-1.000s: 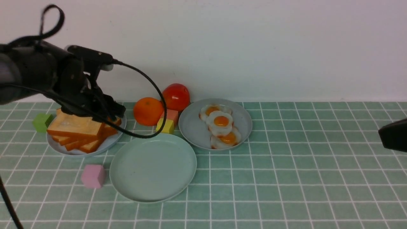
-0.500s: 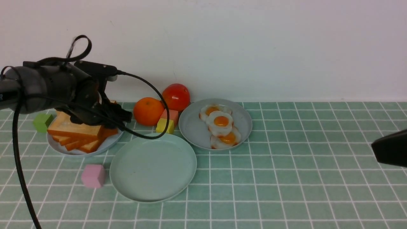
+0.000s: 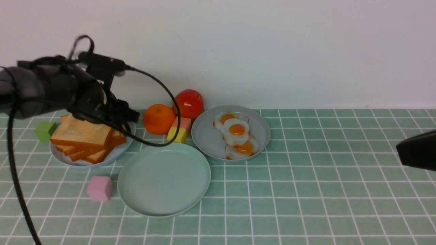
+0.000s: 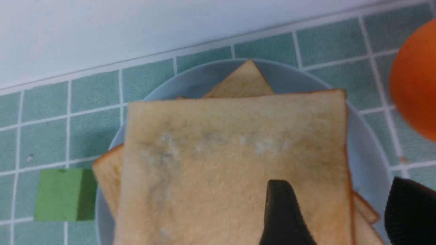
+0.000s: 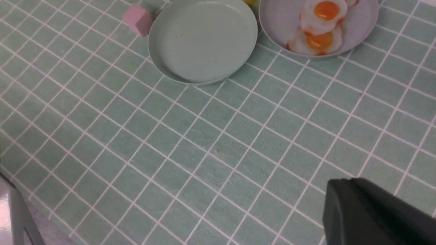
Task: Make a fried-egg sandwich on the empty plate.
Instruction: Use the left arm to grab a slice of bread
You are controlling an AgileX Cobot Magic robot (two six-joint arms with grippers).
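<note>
We see a counter point(image 3: 306, 190) of pale green tiles with white joints, running back to a plain white wall. The largest thing on it is the empty plate point(image 3: 164, 179), mint green, left of centre and close to us, its face bare.

Behind it to the right sits a greyer plate point(image 3: 207, 136) with three fried eggs point(image 3: 236, 131). They overlap in a short row that runs from the wall side toward us and leans a little right, yolks up.

Far left, a blue-grey plate point(image 3: 115, 153) carries the toast slices point(image 3: 95, 154), fanned so that corners stick out. The top slice point(image 4: 235, 163) lies face up, its edges roughly square to the wall line.

The left claw point(image 4: 340, 190) hangs over this stack with its jaws spread. In the left wrist view one finger point(image 4: 282, 214) is above the top slice's face and the other is past its crust edge. We see nothing gripped.

The right claw point(image 3: 415, 151) shows only as a dark shape at the far right above bare tiles, well apart from every plate. It is nearly shut.

An orange point(image 3: 158, 119) and a tomato point(image 3: 189, 103) stand between the toast plate and the egg plate.

Smallest are the blocks:
- A salmon block point(image 3: 185, 123) and a yellow block point(image 3: 177, 135) sit by the orange.
- A green block point(image 3: 45, 130) is left of the toast plate.
- A pink block point(image 3: 99, 188) is just beside the empty plate.
</note>
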